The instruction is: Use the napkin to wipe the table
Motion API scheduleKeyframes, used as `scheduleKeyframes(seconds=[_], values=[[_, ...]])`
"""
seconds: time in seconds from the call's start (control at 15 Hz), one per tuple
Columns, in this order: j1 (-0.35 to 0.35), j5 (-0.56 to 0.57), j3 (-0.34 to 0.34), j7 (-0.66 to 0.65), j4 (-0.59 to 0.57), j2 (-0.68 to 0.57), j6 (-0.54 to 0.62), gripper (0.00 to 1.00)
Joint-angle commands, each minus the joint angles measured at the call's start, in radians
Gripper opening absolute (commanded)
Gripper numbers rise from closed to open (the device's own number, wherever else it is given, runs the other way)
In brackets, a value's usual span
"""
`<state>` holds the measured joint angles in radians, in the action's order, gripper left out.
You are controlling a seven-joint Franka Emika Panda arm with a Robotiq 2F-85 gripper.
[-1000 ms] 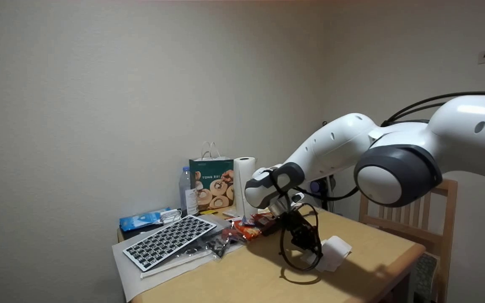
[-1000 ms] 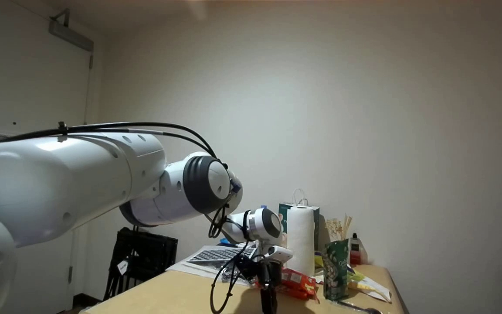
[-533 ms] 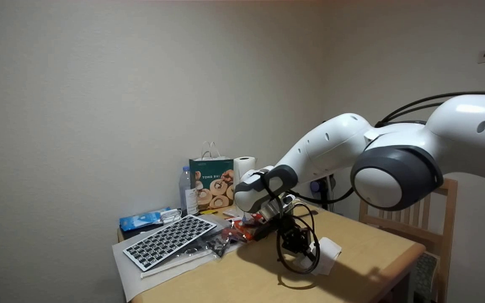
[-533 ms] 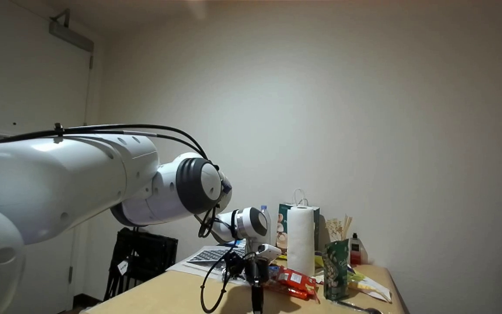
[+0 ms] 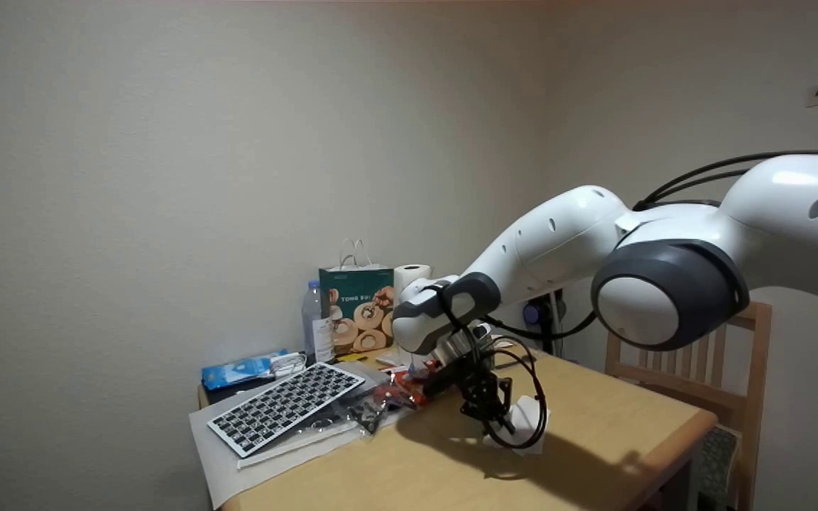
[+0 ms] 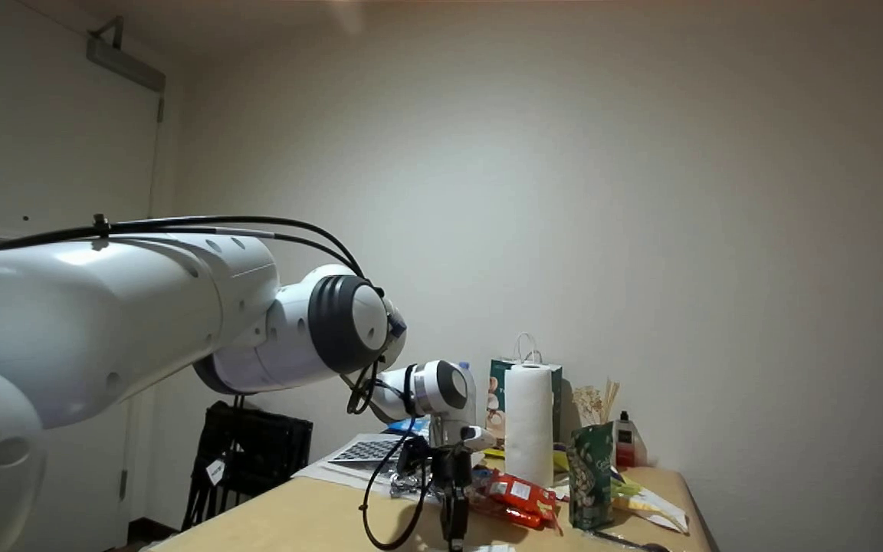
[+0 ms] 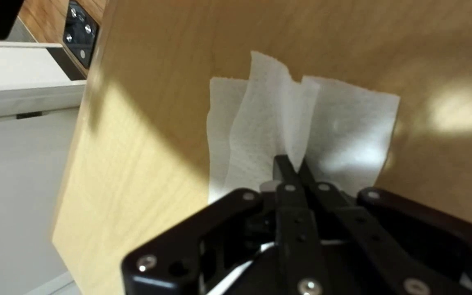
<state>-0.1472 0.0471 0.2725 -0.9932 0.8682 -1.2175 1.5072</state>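
The white napkin [image 7: 256,123] spreads out under my gripper [image 7: 296,169], and a raised fold of it is pinched between the fingertips. The jaws are shut on that fold. Its loose parts fan out to both sides over the tan wooden table [image 7: 170,73] and seem to lie on it. In an exterior view the napkin [image 5: 531,415] is partly covered by the gripper and a black cable loop. Only a sliver of napkin [image 6: 497,548] shows at the bottom edge of an exterior view, beside the gripper tip. The table [image 5: 352,475] runs on around it.
A keyboard [image 5: 286,408], plastic bags and red snack packets [image 6: 522,494] crowd the table's back part. Behind them stand a bottle [image 5: 315,323], a green paper bag [image 5: 359,309] and a paper-towel roll [image 6: 529,422]. A green pouch [image 6: 591,475] is farther along. A chair [image 5: 757,369] stands beyond the table edge.
In an exterior view the gripper and napkin have slid left across the table, then slightly back toward the clutter. The grip on the napkin stays the same.
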Motion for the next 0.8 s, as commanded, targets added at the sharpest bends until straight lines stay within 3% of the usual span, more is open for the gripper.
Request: scheduleKeyframes(seconds=[0.0, 0.27, 0.73], values=[[-0.002, 0.002, -0.002, 0.038, 0.0, 0.001, 0.001, 0.01], [-0.013, 0.021, -0.008, 0.135, 0.005, 0.001, 0.018, 0.0], [-0.051, 0.106, -0.019, 0.393, 0.062, 0.019, 0.221, 0.0]])
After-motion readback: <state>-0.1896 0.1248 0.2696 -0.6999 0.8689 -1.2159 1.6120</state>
